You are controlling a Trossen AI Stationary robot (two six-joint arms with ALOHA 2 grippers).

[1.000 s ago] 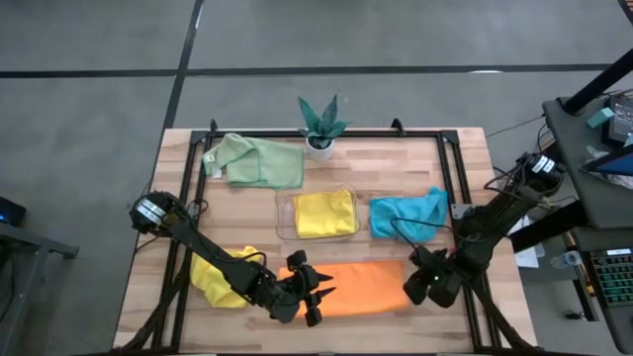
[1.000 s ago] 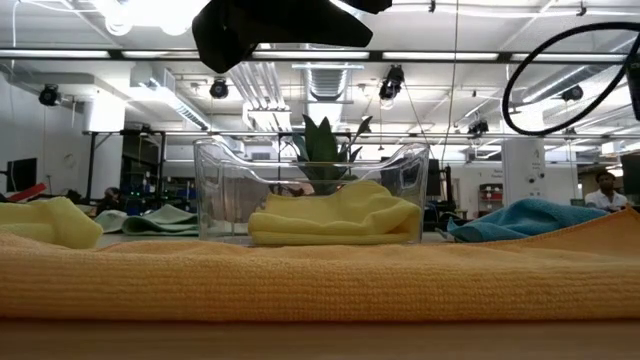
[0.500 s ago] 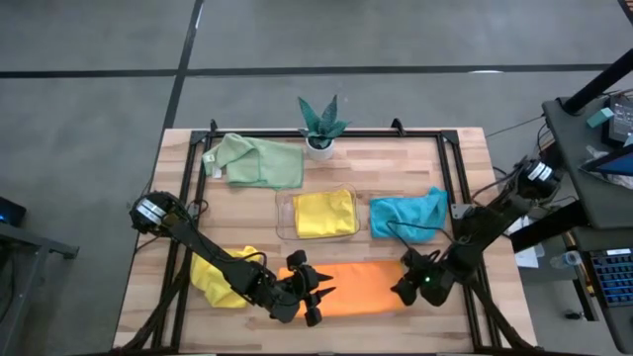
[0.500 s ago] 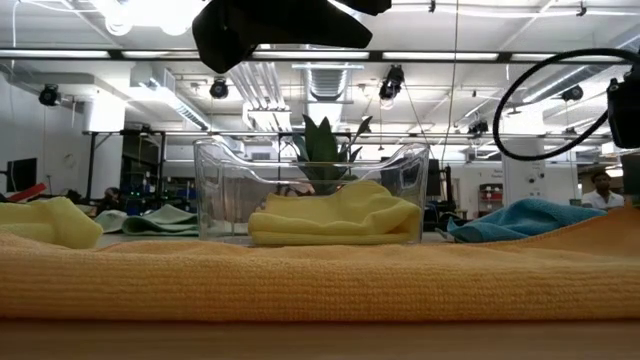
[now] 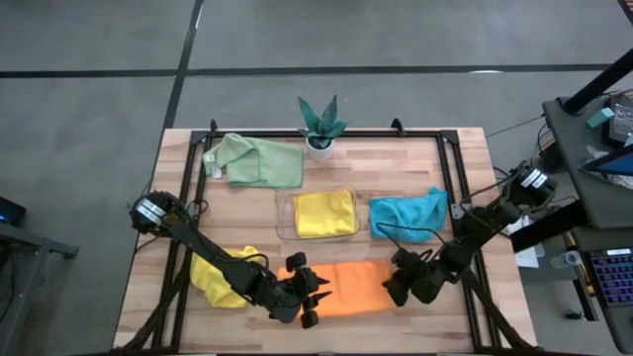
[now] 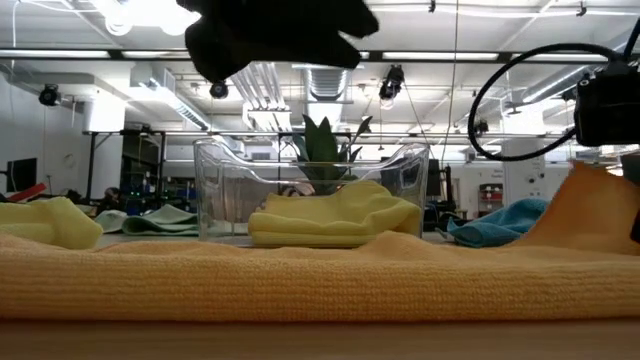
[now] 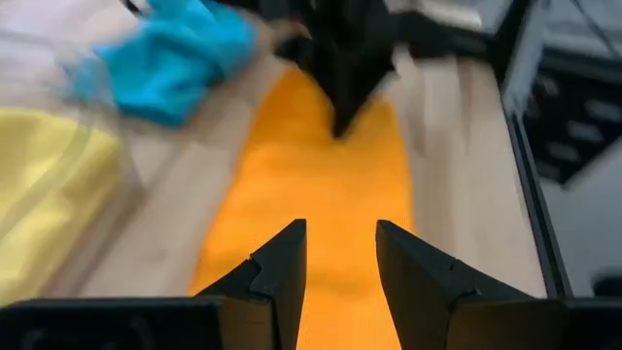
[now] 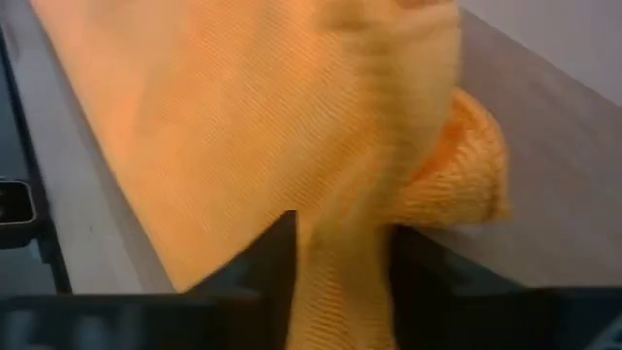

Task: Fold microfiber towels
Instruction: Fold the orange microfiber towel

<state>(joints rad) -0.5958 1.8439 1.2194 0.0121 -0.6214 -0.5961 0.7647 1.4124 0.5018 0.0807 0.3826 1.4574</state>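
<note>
Pinching the orange towel [image 5: 356, 284] at its lifted right end, the right gripper [image 5: 398, 287] has its fingers clamped on the cloth; the left gripper [image 5: 312, 297] hovers over the desk [image 5: 396, 158], fingers apart.

My overhead camera looks straight down on the table [image 5: 465, 178]. My low camera sits at tabletop level beside the orange towel [image 6: 300, 280], facing the tray [image 6: 310, 190]. Both wrist cameras sit close over that towel; every view shares it.
</note>
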